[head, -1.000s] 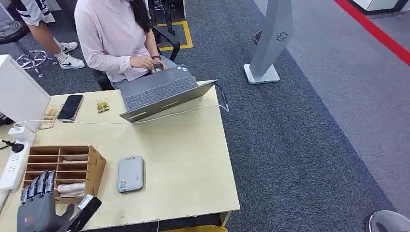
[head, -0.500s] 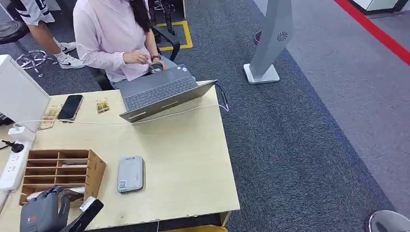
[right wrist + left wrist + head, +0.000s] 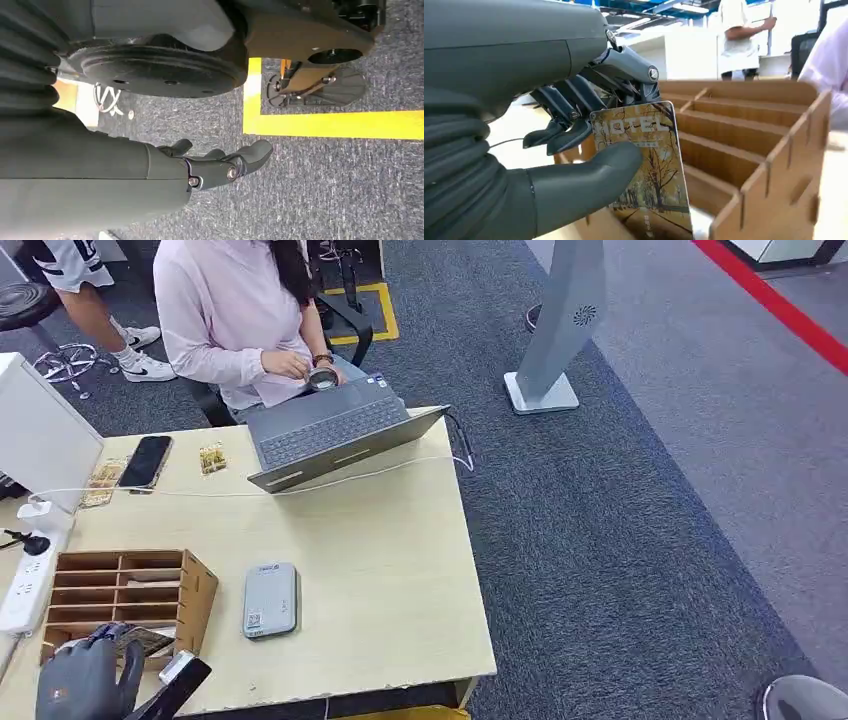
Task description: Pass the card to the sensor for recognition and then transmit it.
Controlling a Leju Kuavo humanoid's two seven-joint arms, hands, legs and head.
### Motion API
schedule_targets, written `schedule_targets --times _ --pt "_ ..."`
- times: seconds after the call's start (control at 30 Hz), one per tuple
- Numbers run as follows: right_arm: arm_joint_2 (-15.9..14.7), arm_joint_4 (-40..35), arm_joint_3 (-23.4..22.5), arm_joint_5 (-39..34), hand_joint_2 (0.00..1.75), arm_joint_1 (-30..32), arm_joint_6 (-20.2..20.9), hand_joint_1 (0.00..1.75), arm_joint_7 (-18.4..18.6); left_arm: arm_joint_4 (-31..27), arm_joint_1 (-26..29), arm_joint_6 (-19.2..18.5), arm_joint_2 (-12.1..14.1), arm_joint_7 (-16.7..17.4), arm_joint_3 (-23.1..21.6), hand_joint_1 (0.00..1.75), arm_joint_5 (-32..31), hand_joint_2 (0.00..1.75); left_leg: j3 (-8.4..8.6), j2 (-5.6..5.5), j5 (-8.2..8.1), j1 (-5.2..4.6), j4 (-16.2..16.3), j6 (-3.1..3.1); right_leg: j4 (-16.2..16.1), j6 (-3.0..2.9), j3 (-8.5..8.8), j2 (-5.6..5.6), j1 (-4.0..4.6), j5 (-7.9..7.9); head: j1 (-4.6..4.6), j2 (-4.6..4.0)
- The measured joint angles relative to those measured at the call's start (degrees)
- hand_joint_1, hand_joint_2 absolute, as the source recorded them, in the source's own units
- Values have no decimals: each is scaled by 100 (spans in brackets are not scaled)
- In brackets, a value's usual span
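Note:
My left hand [image 3: 85,680] is at the near left corner of the table, in front of the wooden slotted organizer [image 3: 130,585]. It pinches a card [image 3: 646,165] printed with "HOTEL" and autumn trees between thumb and fingers [image 3: 569,107]. In the head view the card [image 3: 143,640] pokes out by the organizer's front row. The grey flat sensor [image 3: 270,600] lies on the table just right of the organizer. My right hand [image 3: 220,162] hangs over the carpet, fingers loosely apart, holding nothing.
A person sits at the far side holding a small round object at a grey laptop [image 3: 335,435]. A phone [image 3: 146,461], snack packets, a white cable and a white monitor back [image 3: 40,430] stand at the far left. A power strip [image 3: 22,585] lies along the left edge. A grey floor stand [image 3: 560,330] is off right.
My left hand's fingers, stretched over the organizer a second ago, have curled and closed on the card, and the hand has drawn back slightly toward me.

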Motion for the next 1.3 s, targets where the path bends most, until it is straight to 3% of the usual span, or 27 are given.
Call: schedule_targets --times 0.3,0.43,0.53,0.6,0.73,0.93,1.1,1.3 --pt "0 0 -140 -103 0 20 -22 0 -2 -1414 488 79 450 -120 -155 175 216 175 -1 0 0 0 0 0 0 0 -2 0 0 0 0 0" --pt "0 0 -190 -98 0 29 -39 0 2 -2053 704 469 719 -266 -247 175 452 175 -1 -1 0 1 0 0 0 0 -2 -1 0 0 2 0" --pt "0 0 -205 22 0 27 2 0 44 -2295 517 677 881 -282 -249 175 719 175 4 -5 2 0 1 0 -1 0 -15 -10 0 0 -4 0" --pt "0 0 -183 220 0 20 72 0 107 -2185 -117 866 903 -277 -232 175 537 175 -13 -43 22 0 1 7 -1 0 -14 -57 0 1 2 0" --pt "0 -2 -13 556 0 -64 212 0 177 -1076 -1748 1399 920 -295 -140 175 -51 175 -17 -70 51 1 0 -10 2 -9 -5 -79 0 29 2 0" --pt "0 -2 219 802 0 -91 299 0 197 1421 -3854 1974 983 -174 -101 175 -1146 175 -31 -54 82 4 1 -11 6 -8 -23 -59 9 60 -2 0" --pt "0 -2 326 883 0 -97 317 0 232 3153 -4939 2153 972 118 -112 175 -1725 175 -41 -28 82 4 2 -10 6 -2 -43 -30 9 69 -4 0" --pt "0 -2 348 885 0 -100 317 0 262 4221 -5539 2326 852 164 -186 175 -1742 175 -57 -19 81 2 3 -10 6 -1 -59 -21 8 68 2 0"
